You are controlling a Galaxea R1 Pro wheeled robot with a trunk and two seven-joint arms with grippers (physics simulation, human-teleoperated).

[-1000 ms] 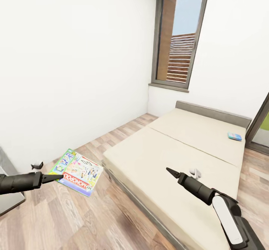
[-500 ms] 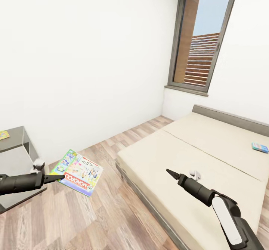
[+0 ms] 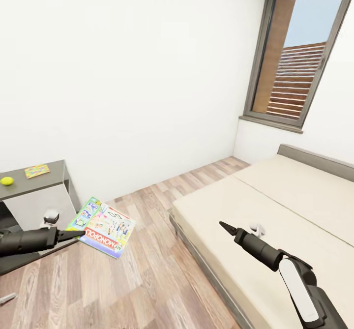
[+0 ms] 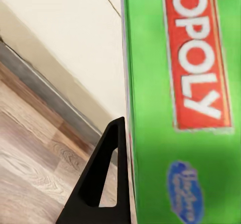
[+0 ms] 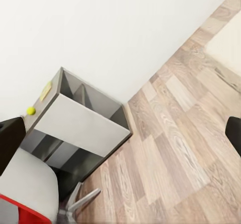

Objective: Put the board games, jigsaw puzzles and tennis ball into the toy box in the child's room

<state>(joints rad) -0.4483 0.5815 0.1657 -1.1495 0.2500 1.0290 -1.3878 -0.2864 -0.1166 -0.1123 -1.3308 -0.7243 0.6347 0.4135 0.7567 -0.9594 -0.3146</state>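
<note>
View shift: whole head picture is swung since the earlier frames; window and bed (image 3: 275,211) are slid toward 3 o'clock, so a turn of the robot is judged, not a move of things.
Table (image 3: 34,184): newly brought in at 9 o'clock, with tennis ball (image 3: 7,181) and jigsaw puzzle (image 3: 37,170) on top; toy box not made out.
Board game (image 3: 102,225): kept pinched at its edge by the left gripper (image 3: 73,234), at 8 o'clock.
Right gripper (image 3: 225,227): empty; fingers seen spread wide apart, open.
Hidden: table cut off at the frame edge.
</note>
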